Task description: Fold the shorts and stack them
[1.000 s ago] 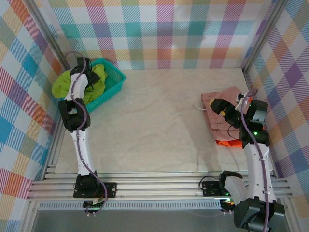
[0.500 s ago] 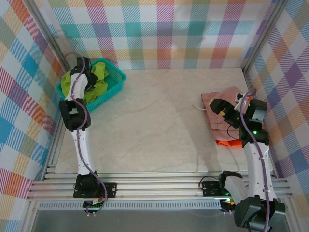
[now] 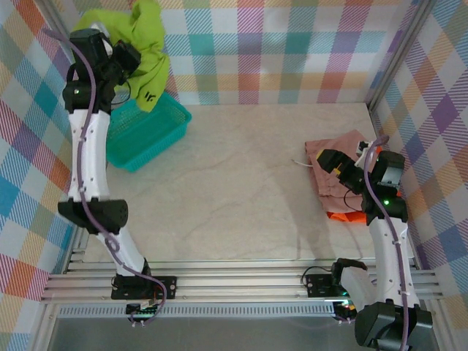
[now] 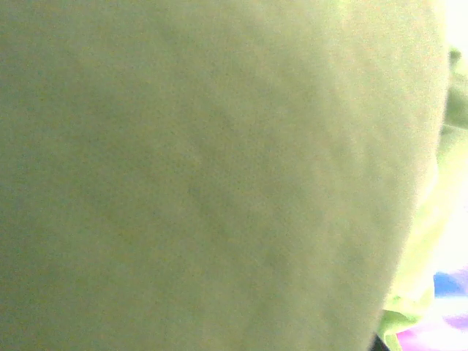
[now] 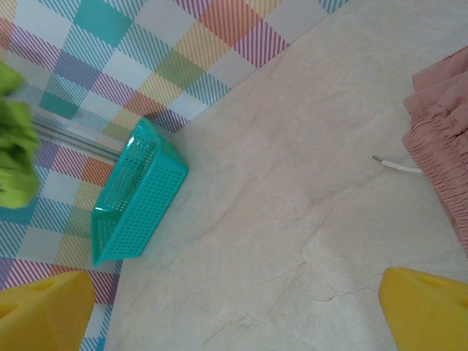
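Basket (image 3: 157, 135) sits below green shorts (image 3: 150, 55) clamped in left jaws; right jaws gape empty.

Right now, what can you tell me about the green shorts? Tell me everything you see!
The lime green shorts are soft, crumpled cloth with a small dark logo near the bottom. They hang bunched in the air from the left gripper, whose jaws are buried in the fabric. They are high up by the checked wall, near the teal basket, and don't touch it or the table.
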